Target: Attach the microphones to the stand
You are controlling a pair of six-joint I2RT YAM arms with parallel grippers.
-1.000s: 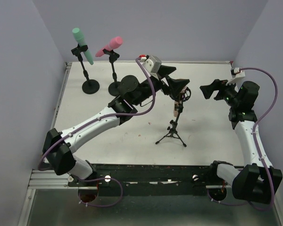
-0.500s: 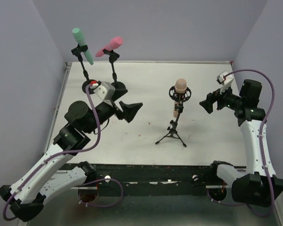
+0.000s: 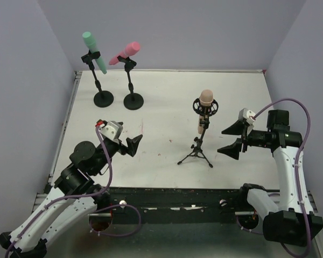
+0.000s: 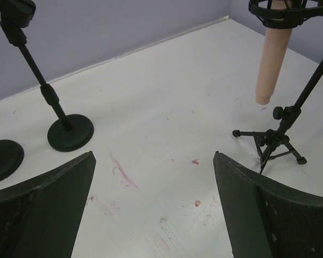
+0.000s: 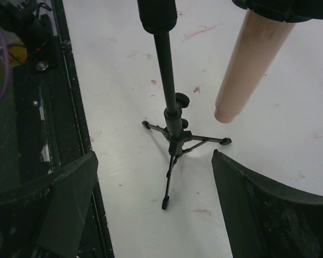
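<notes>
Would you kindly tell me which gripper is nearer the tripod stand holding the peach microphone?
Right. The right gripper sits just right of the tripod stand; the left gripper is well off to its left.

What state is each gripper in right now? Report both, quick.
Left gripper: open, fingers wide apart, holding nothing.
Right gripper: open, fingers wide apart, holding nothing.
</notes>
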